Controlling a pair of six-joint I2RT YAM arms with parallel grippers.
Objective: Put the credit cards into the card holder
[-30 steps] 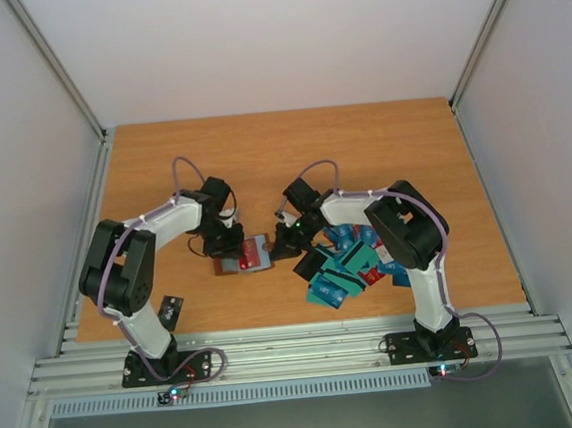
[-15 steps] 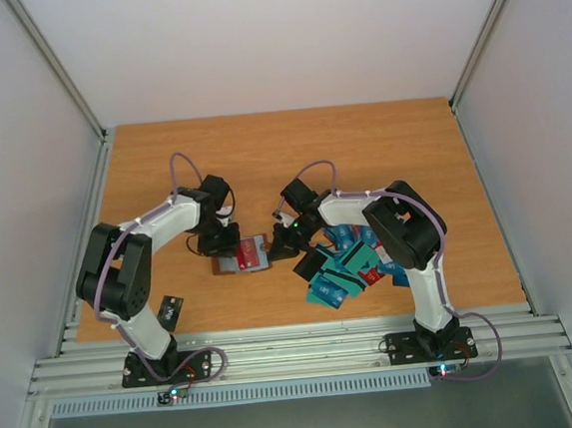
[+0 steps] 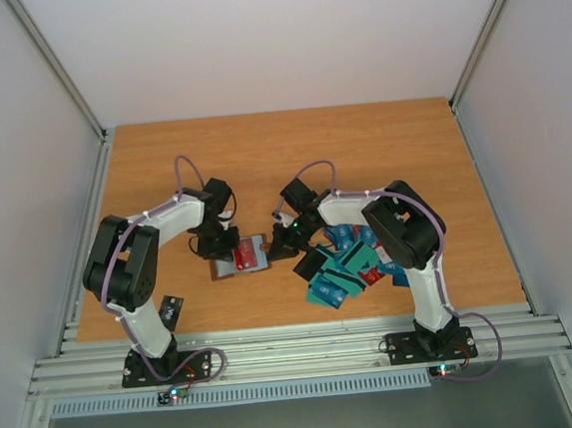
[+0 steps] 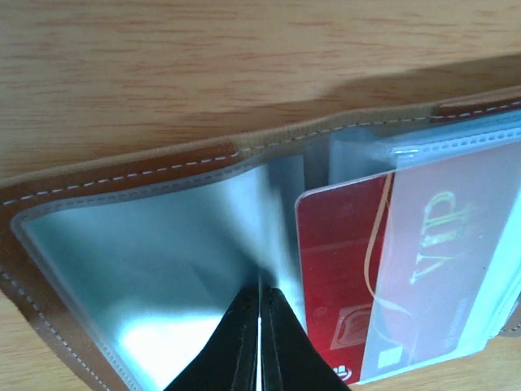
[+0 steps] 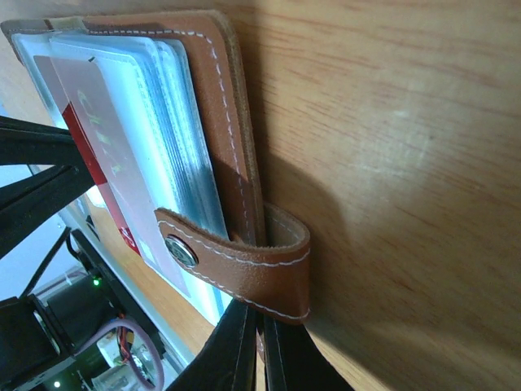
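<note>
Top external view is showing the left gripper (image 3: 224,249) reaching down at the left edge of the card holder (image 3: 237,266), which is lying open on the table (image 3: 380,146) between the two end effectors. Left wrist view is showing this gripper's fingers (image 4: 232,350) pressing together, with a thin clear sleeve (image 4: 155,244) of the holder appearing to be pinched between their tips. That shiny sleeve is spreading ahead of the tips and to their left, against the brown stitched cover. Just right of the tips, a red card (image 4: 338,261) is sitting partway inside the next sleeve, gold lettering showing through the plastic over it. Moving right, the right gripper (image 3: 284,236) is meeting the holder's right edge. Right wrist view is showing its jaws closing tight on the brown strap (image 5: 252,273), which is looping around just ahead of the tips with a metal snap (image 5: 181,251) on its left end. Ahead of these tips and to their left, the stack of sleeves is lying on the brown cover. Farther right, beyond the right gripper and partly under its arm, the credit cards (image 3: 343,267) are lying in an overlapping pile of teal, blue and red, apart from the holder.
</note>
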